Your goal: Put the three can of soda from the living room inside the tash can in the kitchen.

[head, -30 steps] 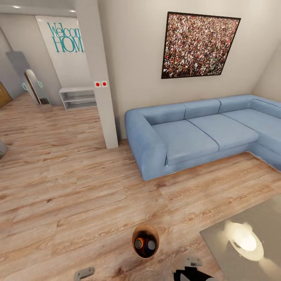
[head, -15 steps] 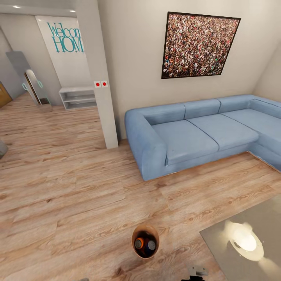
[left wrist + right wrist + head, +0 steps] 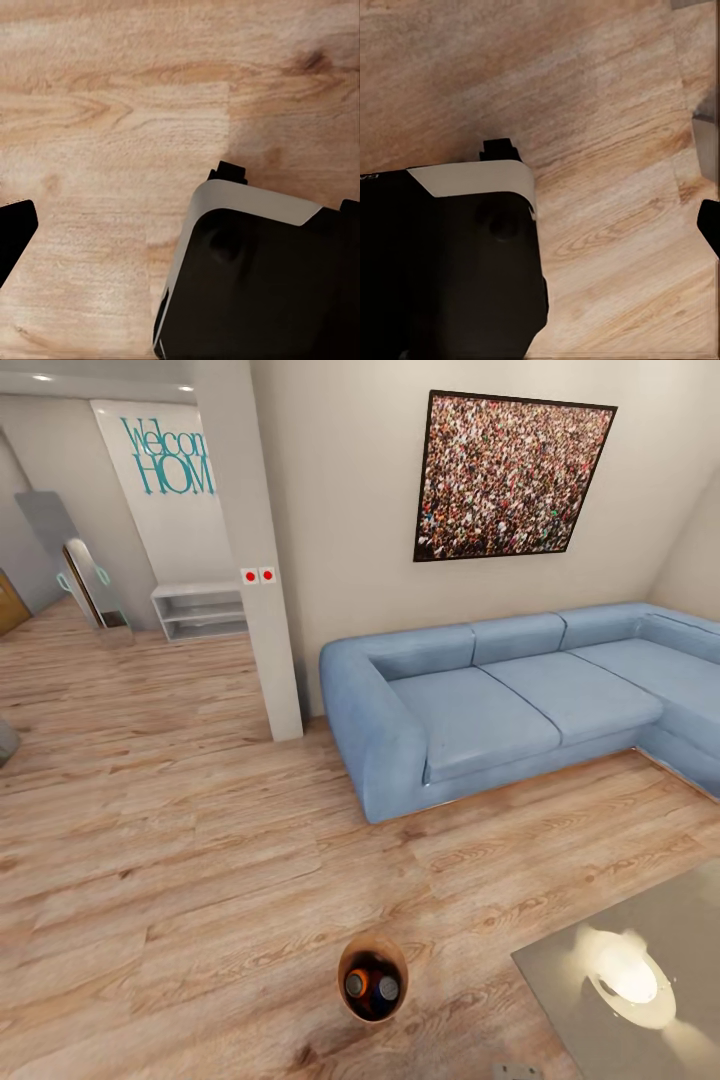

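Small round tapered bin, brown inside [image 3: 372, 976], stands on wood floor [image 3: 180, 860] near glass-topped low table [image 3: 640, 970]; drink cans, silvery tops [image 3: 371, 987], inside. Judged light, rigid, smooth; grasp at rim. Light-blue corner sofa [image 3: 500, 700] beyond. Gripper states: both open, empty.

Open floor [image 3: 180, 860] between sofa [image 3: 480, 710] and pillar [image 3: 255, 550].

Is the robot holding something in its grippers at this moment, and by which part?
Nothing is held. The small round grey-brown bin stands by itself on the wooden floor, with the silvery-topped cans inside it.
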Motion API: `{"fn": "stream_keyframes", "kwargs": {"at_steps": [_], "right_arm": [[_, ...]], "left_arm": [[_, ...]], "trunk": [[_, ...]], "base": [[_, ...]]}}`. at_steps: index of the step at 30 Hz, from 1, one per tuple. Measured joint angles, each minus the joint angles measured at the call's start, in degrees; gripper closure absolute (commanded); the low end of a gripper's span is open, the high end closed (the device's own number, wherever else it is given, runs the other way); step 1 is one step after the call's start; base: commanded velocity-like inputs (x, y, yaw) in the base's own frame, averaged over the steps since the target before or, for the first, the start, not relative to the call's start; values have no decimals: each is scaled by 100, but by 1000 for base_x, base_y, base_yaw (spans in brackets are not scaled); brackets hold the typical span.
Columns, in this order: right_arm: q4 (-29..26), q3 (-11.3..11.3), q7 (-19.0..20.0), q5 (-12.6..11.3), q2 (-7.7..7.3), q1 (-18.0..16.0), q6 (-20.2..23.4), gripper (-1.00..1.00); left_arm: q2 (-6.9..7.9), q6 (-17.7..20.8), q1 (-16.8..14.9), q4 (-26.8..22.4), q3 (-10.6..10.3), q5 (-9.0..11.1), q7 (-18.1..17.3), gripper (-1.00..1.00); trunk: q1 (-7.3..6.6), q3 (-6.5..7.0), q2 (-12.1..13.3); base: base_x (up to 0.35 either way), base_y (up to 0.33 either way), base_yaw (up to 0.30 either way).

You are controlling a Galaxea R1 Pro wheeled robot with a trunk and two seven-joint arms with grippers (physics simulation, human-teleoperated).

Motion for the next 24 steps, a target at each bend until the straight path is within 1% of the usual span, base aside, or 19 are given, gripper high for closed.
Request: {"fn": "stream_keyframes", "kwargs": {"at_steps": [7,12,16,21,24], "right_arm": [[17,4,0,1,-55,55,0,-100],[34,1,0,1,-61,81,0,-100],[24,-3,0,0,-63,168,0,-100],[35,-1,0,4,-63,251,1,-100],[44,-1,0,0,-64,348,0,-100]], "left_arm": [[0,6,50,3,-1,21,0,-100],[0,8,78,5,-1,40,0,-100],[6,8,107,6,1,43,0,-100],[14,10,195,6,6,47,0,-100],[42,10,321,7,13,49,0,-100]], "trunk": [[0,0,0],[0,0,0],[0,0,0],[0,0,0],[0,0,0]], "base": [[0,0,0],[0,0,0],[0,0,0],[0,0,0],[0,0,0]]}}
